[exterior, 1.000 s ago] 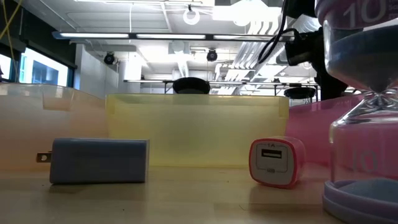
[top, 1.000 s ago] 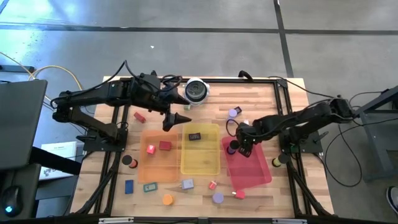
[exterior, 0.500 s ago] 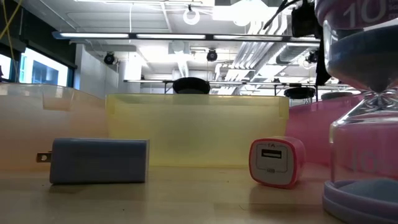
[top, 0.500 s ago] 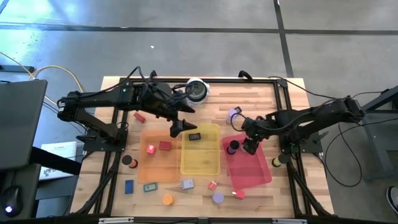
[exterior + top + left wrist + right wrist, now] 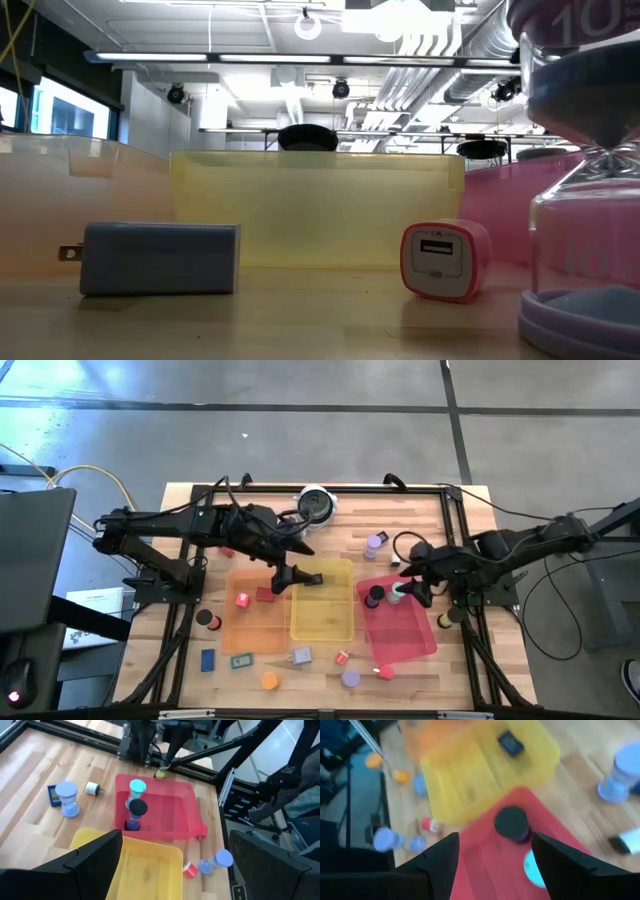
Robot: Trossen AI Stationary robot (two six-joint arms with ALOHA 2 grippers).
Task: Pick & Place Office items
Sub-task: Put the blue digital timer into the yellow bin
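Note:
The red tray (image 5: 405,635) holds two timers standing upright: one teal-topped (image 5: 396,593) and one black-topped (image 5: 374,596). My right gripper (image 5: 415,595) is open just right of the teal one, which shows beside its right finger in the right wrist view. My left gripper (image 5: 292,575) is open and hovers over the far left part of the yellow tray (image 5: 322,622), beside a black block (image 5: 313,578) lying in it. Its wrist view looks across the yellow tray (image 5: 150,870) at the red tray (image 5: 165,815). Other small pieces lie scattered on the table.
The orange tray (image 5: 250,622) holds two red bits (image 5: 265,594). A silver-and-black round object (image 5: 316,505) sits at the far edge, with a purple timer (image 5: 375,542) near it. Along the near edge lie a grey charger (image 5: 160,258), a pink charger (image 5: 445,260), timers and blocks.
My right gripper has drawn back toward the table's right edge, uncovering the teal-topped timer standing in the red tray, and its arm has risen nearly out of the low view. My left gripper has moved toward the near edge and to the right, from bare table to over the yellow tray.

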